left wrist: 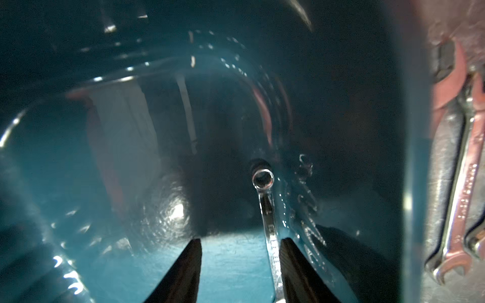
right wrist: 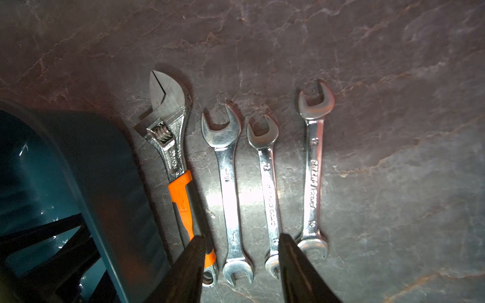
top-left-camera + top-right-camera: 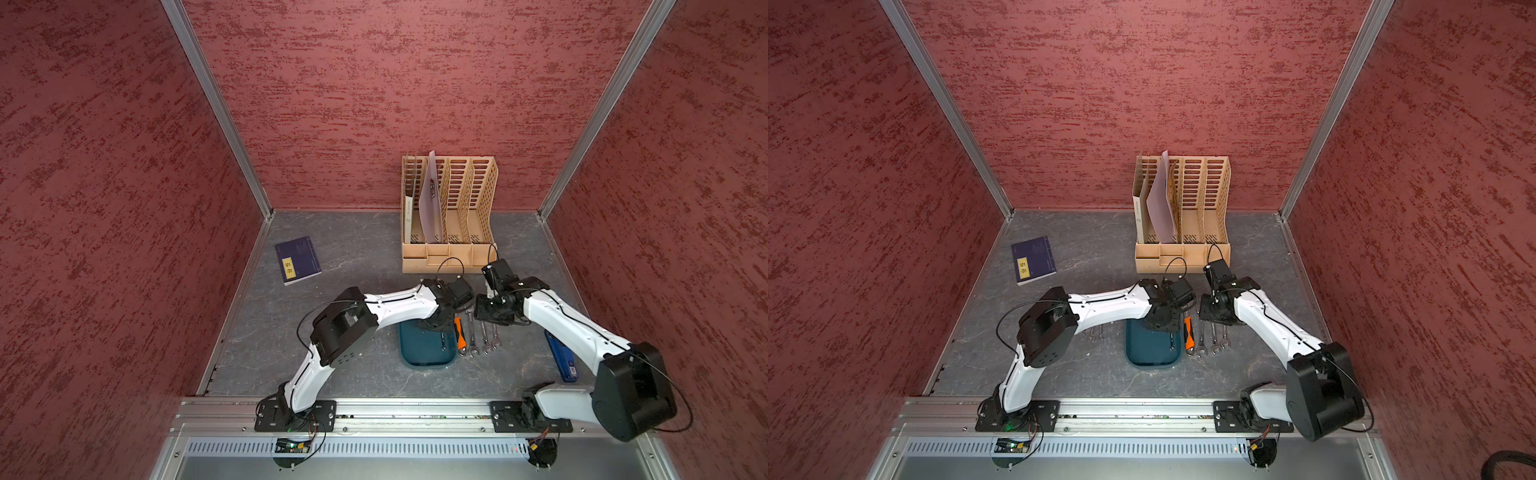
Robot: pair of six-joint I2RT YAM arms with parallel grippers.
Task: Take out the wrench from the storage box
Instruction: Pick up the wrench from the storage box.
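The storage box [image 3: 419,351] is a shallow dark teal tray on the table in front of the arms. A thin silver wrench [image 1: 263,179] lies inside it along one wall, seen as a fine line in both top views [image 3: 1172,341]. My left gripper [image 1: 240,242] is down in the box and open. The wrench's shaft runs along the inner side of one finger [image 1: 294,262], and the other finger stands well clear of it. My right gripper [image 2: 240,240] hangs open over wrenches lying on the table beside the box, holding nothing.
Beside the box lie an orange-handled adjustable wrench [image 2: 181,194] and three open-ended spanners [image 2: 231,189]. Two small spanners [image 3: 1095,332] lie on the box's other side. A tan file organizer [image 3: 449,216] stands behind, a purple notebook [image 3: 297,259] back left, a blue object [image 3: 562,357] under the right arm.
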